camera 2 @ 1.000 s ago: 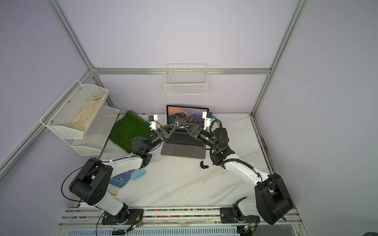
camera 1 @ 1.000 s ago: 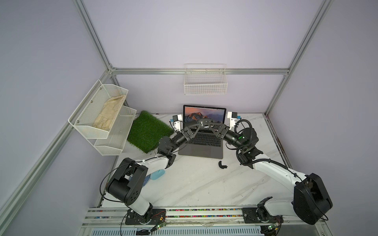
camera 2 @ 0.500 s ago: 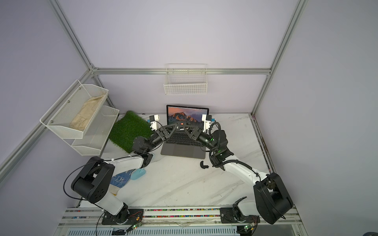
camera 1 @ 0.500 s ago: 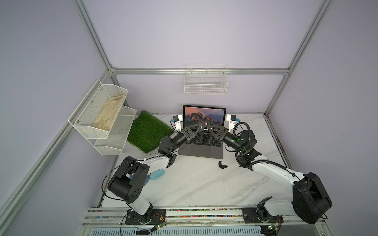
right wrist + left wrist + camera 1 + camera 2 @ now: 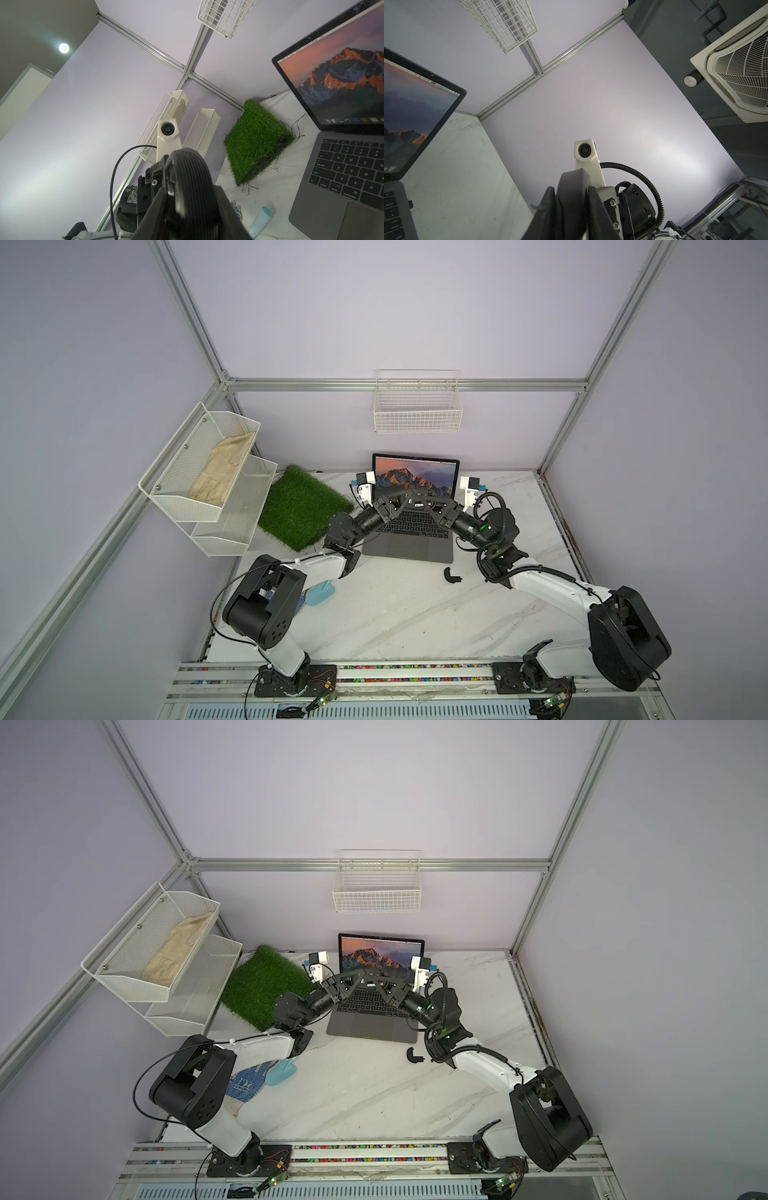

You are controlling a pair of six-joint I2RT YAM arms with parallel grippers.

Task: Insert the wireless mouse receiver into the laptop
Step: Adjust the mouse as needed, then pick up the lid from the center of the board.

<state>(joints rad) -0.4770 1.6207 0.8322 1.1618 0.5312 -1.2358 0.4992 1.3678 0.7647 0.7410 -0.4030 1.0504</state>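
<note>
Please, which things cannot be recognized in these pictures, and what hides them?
- Wireless mouse receiver: too small for both top views; left gripper and right gripper meet over the laptop keyboard and cover that spot.
- The thing pinched between them: both wrist views show only a dark, rounded, ribbed thing, partly covered by the fingers.
- Blue-dotted glove: partly behind the left arm.

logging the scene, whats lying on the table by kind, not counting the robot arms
laptop: 1
grass mat: 1
black curved piece: 1
light blue item: 1
blue-and-white glove: 1
total: 5
</note>
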